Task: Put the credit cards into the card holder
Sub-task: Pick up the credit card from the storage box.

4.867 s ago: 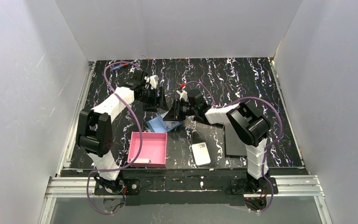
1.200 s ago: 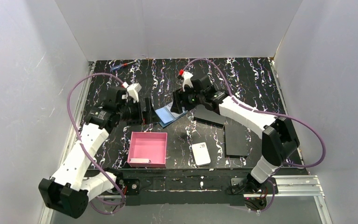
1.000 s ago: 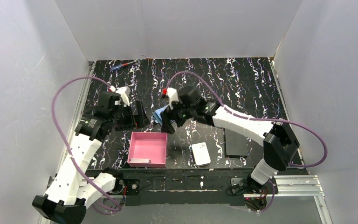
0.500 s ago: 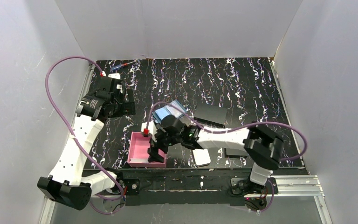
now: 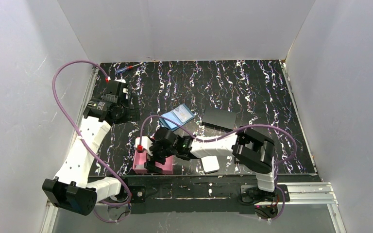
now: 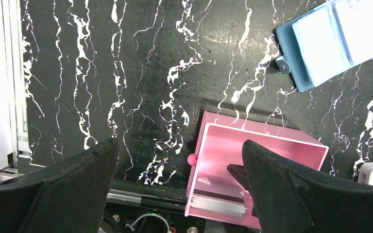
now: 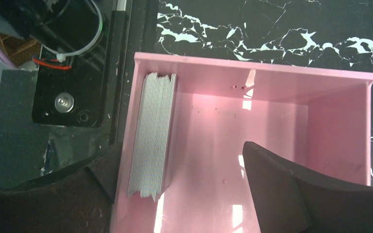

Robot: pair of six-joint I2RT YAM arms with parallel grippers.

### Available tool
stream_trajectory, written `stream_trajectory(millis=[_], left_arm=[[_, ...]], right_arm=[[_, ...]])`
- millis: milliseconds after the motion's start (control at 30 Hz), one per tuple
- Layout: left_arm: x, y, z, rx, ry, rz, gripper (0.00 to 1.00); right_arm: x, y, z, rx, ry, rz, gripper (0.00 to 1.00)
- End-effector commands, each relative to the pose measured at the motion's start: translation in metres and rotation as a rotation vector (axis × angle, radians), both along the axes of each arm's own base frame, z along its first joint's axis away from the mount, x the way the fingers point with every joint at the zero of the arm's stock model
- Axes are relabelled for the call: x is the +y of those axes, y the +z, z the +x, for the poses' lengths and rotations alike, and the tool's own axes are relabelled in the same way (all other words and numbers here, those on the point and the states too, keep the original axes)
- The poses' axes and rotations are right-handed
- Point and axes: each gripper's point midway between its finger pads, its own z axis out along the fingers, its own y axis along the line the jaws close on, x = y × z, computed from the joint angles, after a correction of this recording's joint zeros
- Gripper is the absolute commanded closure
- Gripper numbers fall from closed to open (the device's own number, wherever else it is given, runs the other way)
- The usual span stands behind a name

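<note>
The right arm stretches low leftward, its right fingers (image 7: 281, 194) spread over the pink square tray (image 7: 252, 69), straddling thin whitish-grey credit cards (image 7: 151, 131) stacked on edge against one wall. The left arm hangs high, its left fingers (image 6: 68, 194) spread, empty. The teal-blue fold-over card holder (image 6: 330, 43) lies open on the black marbled surface (image 6: 141, 73).

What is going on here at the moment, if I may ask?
The right gripper hangs over the pink tray, jaws open either side of the stack of credit cards, which stands on edge against one wall; nothing is gripped yet. The card holder lies open on the table, apart from the tray. The left gripper is open and empty, held above the table.
</note>
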Motion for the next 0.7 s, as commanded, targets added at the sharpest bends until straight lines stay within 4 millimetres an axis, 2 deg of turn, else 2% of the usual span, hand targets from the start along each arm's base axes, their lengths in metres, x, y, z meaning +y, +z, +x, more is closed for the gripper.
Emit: stream_trajectory(millis=[0,167,467,667], left_arm=[[-0.001,0.003,-0.003,-0.019,-0.004,-0.020,0.02],[-0.002,0.001,-0.005,-0.022,-0.008,-0.030,0.02],[0.012,0.003,-0.006,-0.038,0.025,0.034,0.02],[0.011,0.000,-0.004,-0.025,0.029,0.036,0.02]], right_arm=[[0.021,0.020,-0.003,0.036,0.018,0.060,0.02],[0.024,0.013,-0.010,0.090,0.030,0.028,0.06],[0.024,0.002,-0.023,0.160,0.041,-0.004,0.14],[0.025,0.001,-0.030,0.180,0.048,0.000,0.18]])
